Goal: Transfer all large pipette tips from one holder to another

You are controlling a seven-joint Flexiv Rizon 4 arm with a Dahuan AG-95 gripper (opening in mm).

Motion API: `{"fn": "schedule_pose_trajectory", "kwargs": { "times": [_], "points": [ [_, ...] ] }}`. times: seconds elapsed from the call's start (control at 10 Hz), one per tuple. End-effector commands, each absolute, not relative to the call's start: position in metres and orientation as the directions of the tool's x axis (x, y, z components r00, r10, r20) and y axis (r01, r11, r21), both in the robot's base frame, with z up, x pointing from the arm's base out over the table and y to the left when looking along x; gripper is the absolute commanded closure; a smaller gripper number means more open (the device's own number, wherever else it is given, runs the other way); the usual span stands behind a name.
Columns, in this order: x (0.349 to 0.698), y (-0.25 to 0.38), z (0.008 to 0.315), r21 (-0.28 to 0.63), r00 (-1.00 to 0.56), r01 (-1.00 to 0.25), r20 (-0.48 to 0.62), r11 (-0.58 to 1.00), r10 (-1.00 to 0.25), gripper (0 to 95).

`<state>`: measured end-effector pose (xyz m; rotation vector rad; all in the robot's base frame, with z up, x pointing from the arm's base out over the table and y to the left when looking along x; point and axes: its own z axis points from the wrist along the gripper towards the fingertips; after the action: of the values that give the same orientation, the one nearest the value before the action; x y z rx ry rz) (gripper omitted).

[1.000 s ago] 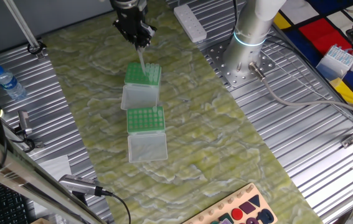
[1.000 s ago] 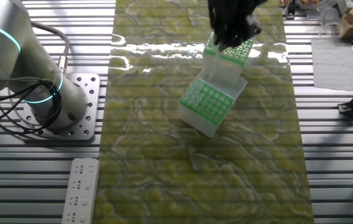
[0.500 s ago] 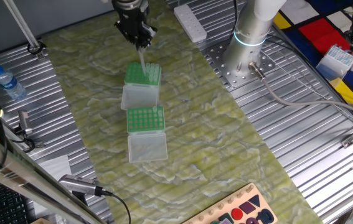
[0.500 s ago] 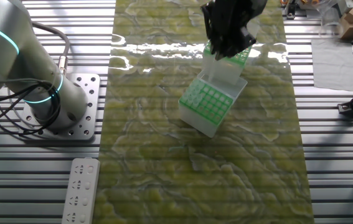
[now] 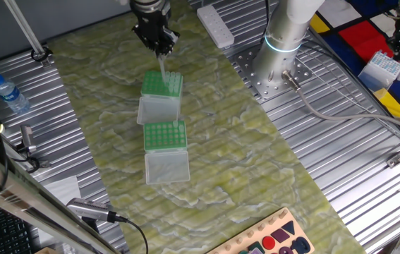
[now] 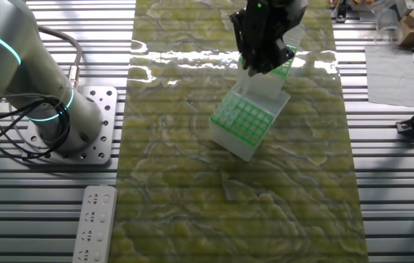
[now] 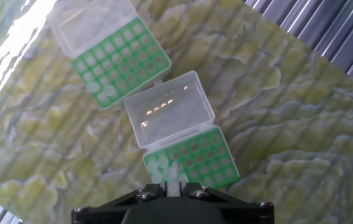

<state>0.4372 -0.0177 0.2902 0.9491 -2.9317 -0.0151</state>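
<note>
1. Hand (image 5: 161, 49) black, poised above the far green-topped box (image 5: 162, 85), fingers pressed onto one large pipette tip (image 5: 162, 69).
2. Tip upright, whitish and translucent, hanging from the hand with its point over the box's green grid; contact with the grid impossible to judge.
3. From the hand view, same tip (image 7: 174, 175) seen end-on over the near edge of the grid (image 7: 192, 159), beside a few other whitish tips (image 7: 155, 164) seated in the neighbouring holes.
4. Clear hinged lid (image 7: 169, 109) of that box lying open, flat beside the grid.
5. Second green-topped box (image 5: 165, 135) just beyond that lid, its own clear lid (image 5: 166, 168) open on the far side from the hand.
6. Both boxes on a green-yellow mottled mat (image 5: 221, 155) covering the ribbed metal counter (image 5: 355, 162).
7. Arm base (image 5: 281, 44) with glowing ring near a white power strip (image 5: 216, 26); water bottle (image 5: 9, 94) well apart at the counter edge.
</note>
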Motion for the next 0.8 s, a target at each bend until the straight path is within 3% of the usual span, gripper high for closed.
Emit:
{"fn": "schedule_pose_trajectory", "kwargs": {
  "times": [0.1, 0.8],
  "points": [
    [0.4359, -0.0207, 0.2873, 0.024, -0.804, -0.592, 0.044, 0.805, -0.593, 95.0],
    [0.4298, -0.0239, 0.279, 0.017, -0.794, -0.607, 0.02, 0.794, -0.607, 95.0]
  ]
}}
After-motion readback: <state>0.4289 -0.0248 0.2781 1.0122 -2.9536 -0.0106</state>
